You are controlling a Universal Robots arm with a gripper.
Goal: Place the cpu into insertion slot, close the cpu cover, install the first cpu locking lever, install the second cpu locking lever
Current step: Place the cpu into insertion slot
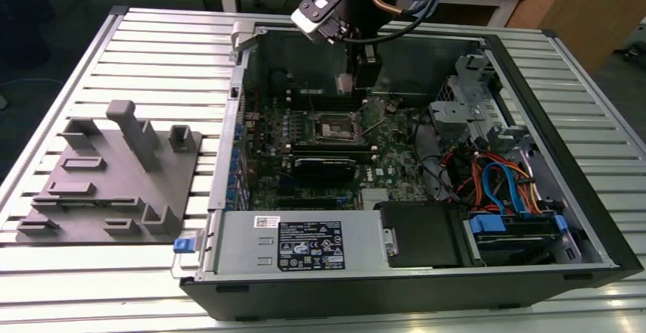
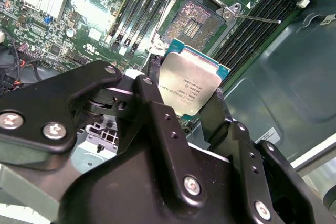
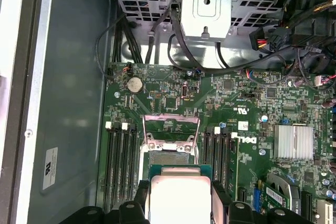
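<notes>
An open black desktop computer case [image 1: 404,294] lies on its side on a slatted silver metal surface [image 1: 121,287], taking up the middle and the exterior view's right. A grey moulded plastic fixture block [image 1: 106,189] sits near the surface's edge on the exterior view's left, well apart from the case.

The robot arm reaches down into the case from the far edge. Its black two-fingered hand [image 2: 185,109] is clamped on the cpu [image 2: 191,80], a small flat square chip with a dull silver-grey metal top and a green border, one finger pressing on each of two opposite edges. The chip hangs in the air, tilted, above the green circuit board [image 1: 389,159].

The insertion slot [image 2: 197,19], a small square dark socket with a silvery metal rim, lies just beyond the chip. Its bed of contacts is bare, and rows of long black memory slots [image 3: 119,153] flank it. In the first wrist view the cpu cover [image 3: 171,117], a thin square silvery frame, appears raised off the socket on the side toward the grey metal drive cage [image 3: 210,3].
</notes>
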